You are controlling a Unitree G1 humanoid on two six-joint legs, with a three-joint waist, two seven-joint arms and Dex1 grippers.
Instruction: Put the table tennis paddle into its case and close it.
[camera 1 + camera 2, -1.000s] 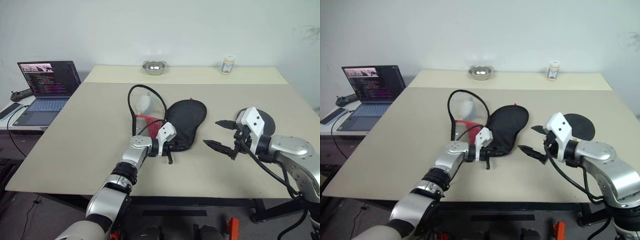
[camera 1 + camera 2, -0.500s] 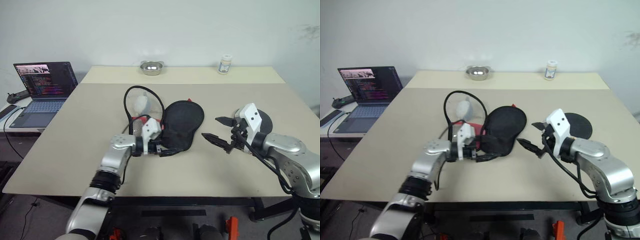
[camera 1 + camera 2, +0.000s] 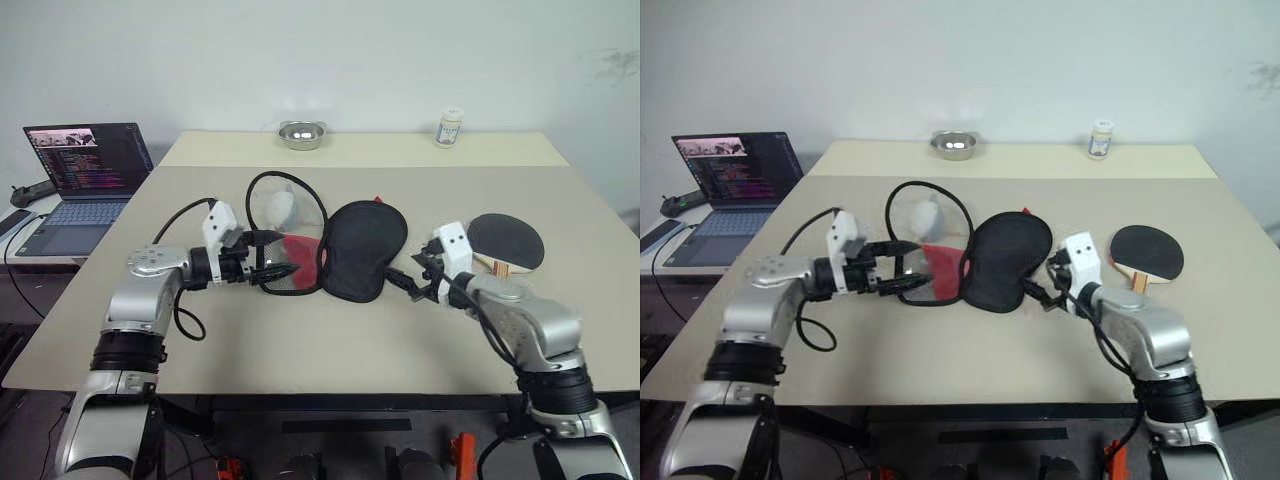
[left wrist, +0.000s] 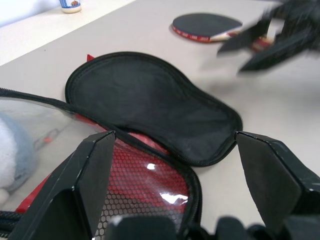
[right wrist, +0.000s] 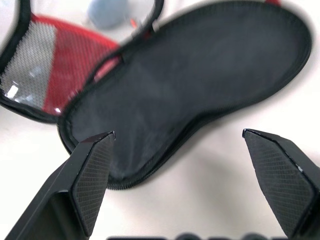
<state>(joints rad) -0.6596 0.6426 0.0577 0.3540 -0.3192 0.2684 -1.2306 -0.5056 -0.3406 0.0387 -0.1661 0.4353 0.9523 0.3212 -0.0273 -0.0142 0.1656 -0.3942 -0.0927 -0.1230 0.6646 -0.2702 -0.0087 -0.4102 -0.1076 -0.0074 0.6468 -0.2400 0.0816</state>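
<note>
Left gripper (image 3: 268, 271) let go, moved left; case (image 3: 345, 250) open; both fingers wide, seemingly empty.

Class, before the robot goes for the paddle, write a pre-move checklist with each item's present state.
1. Case lying open, both halves spread flat on the table: ok.
2. Paddle free on the table, apart from the case: ok.
3. Right gripper jaws open and empty: ok.
4. Left gripper jaws open, holding nothing: ok.
5. Paddle inside the case: not ok.
6. Zip puller's position: cannot tell.
</note>
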